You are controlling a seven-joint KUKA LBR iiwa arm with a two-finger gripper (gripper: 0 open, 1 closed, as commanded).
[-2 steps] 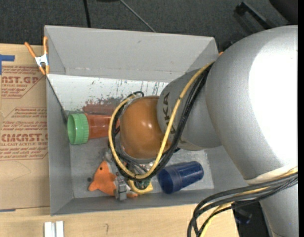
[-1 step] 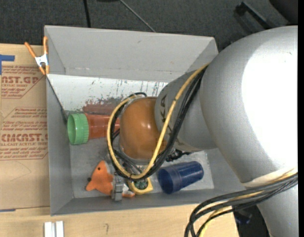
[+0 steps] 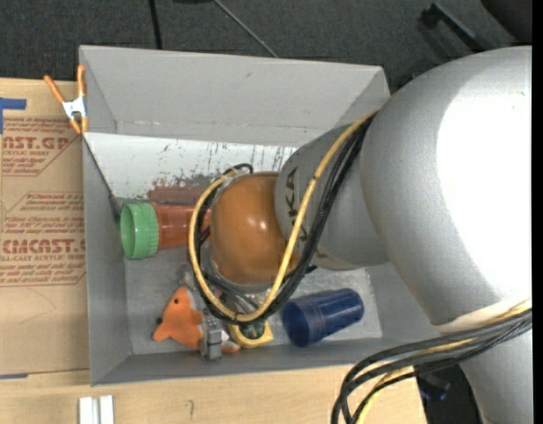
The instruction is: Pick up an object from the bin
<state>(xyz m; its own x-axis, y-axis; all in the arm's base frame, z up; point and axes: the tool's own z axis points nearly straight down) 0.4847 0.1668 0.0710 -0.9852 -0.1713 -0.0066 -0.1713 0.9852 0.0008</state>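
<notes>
Orange fish-shaped toy (image 3: pixel 177 319), small, lumpy

The bottle (image 3: pixel 169 226) is half hidden behind the orange cover (image 3: pixel 245 228). One end of the blue cup (image 3: pixel 328 314) is overlapped by cables (image 3: pixel 293 263). The tool (image 3: pixel 216 336) is largely masked by cover and cables. A yellow-green thing (image 3: pixel 253 332) beside it cannot be identified. The arm (image 3: pixel 448 193) is cut off at the right edge.

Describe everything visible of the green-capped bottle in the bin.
The bottle lies on its side on the bin floor, near the left wall. Its ribbed green cap points left; the body looks like translucent orange-red plastic. Its other end is hidden under the arm's orange cover. The orange toy nearer the front lies apart from it.
</notes>
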